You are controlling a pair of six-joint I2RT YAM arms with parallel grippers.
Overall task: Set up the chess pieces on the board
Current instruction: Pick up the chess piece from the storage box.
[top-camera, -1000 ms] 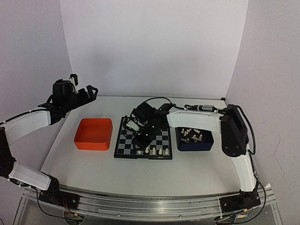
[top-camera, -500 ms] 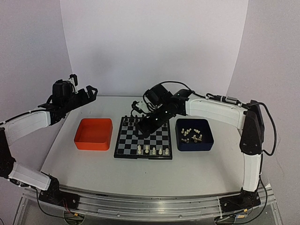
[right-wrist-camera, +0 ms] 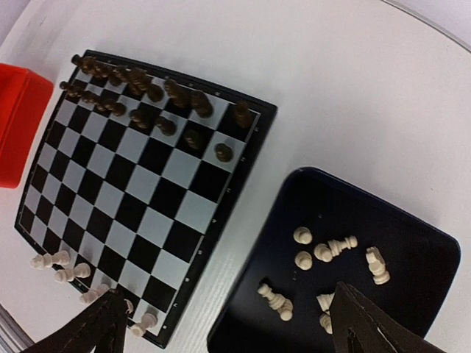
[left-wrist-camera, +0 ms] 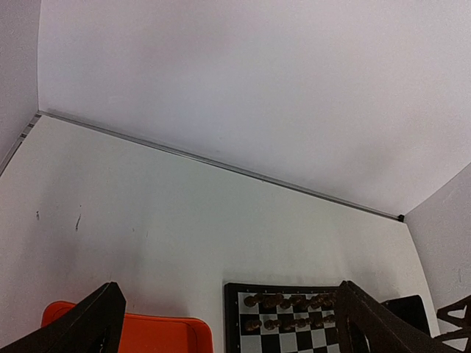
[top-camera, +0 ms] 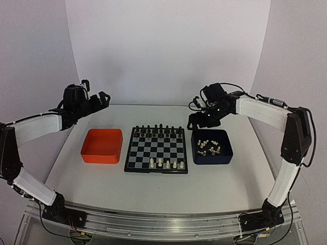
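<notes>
We judge the tiny cream-white chess pieces (right-wrist-camera: 303, 236) light, stiff and slippery; pinch one at its waist. Right pincer (right-wrist-camera: 224, 305) and left pincer (left-wrist-camera: 228, 294) gape, empty.

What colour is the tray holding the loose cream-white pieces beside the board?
Dark blue, almost navy. The tray shows its colour best in the top external view.

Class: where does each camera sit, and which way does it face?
Top external: high behind the robot, facing the far wall; left pincer, right pincer and arms show.
Left wrist: on left arm, facing far wall over orange tray; own fingertips.
Right wrist: looking down at blue tray; own fingertips.
Shared: all three see the board.
</notes>
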